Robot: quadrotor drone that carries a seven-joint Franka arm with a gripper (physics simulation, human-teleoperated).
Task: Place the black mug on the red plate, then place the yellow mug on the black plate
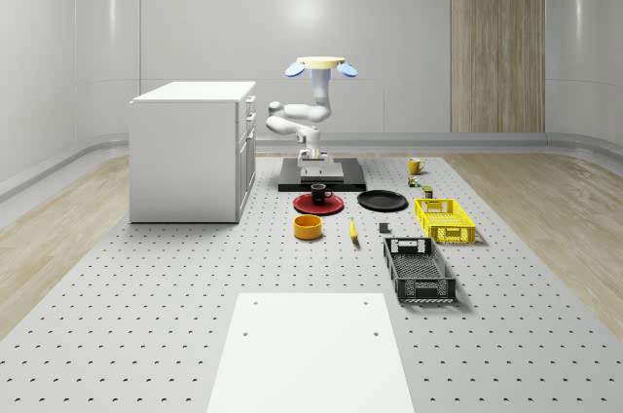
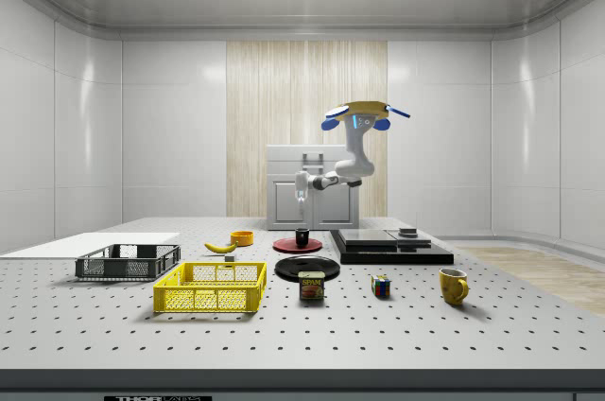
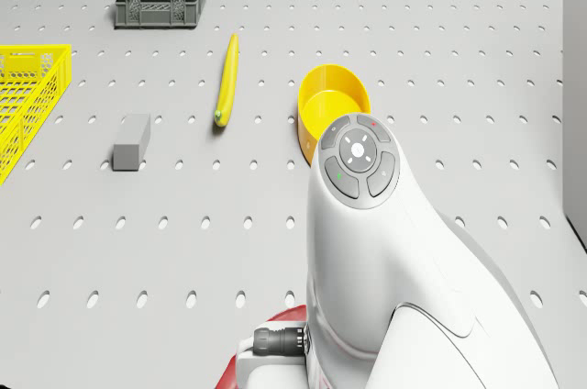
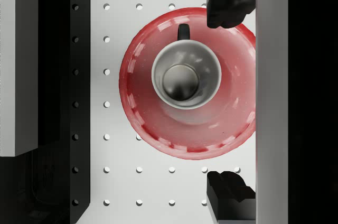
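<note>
Already the glossy black ceramic mug (image 4: 186,74) stands upright on the round red plate (image 4: 153,129), its handle pointing toward one rim. The drone (image 1: 320,65) hovers above the black base platform, beside the white cabinet (image 1: 187,152), with the white arm folded beneath it. The two-finger gripper (image 1: 312,157) hangs directly over the mug, well clear of it; in the wrist view its dark fingertips (image 4: 227,5) stand spread wide, one on each side of the plate, holding nothing.

The first half of the task looks done. The small yellow handled mug (image 2: 454,286) sits far off near the whole-scene view's right, past the flat black plate (image 1: 382,201), which lies just beside the red one.

The risk, as I judge it, is in leaving: a low swing of the arm toward the yellow mug could clip the black mug and knock it off its plate. Rising first would avoid that. The shallow yellow bowl (image 3: 334,106) could also be mistaken for the target.
</note>
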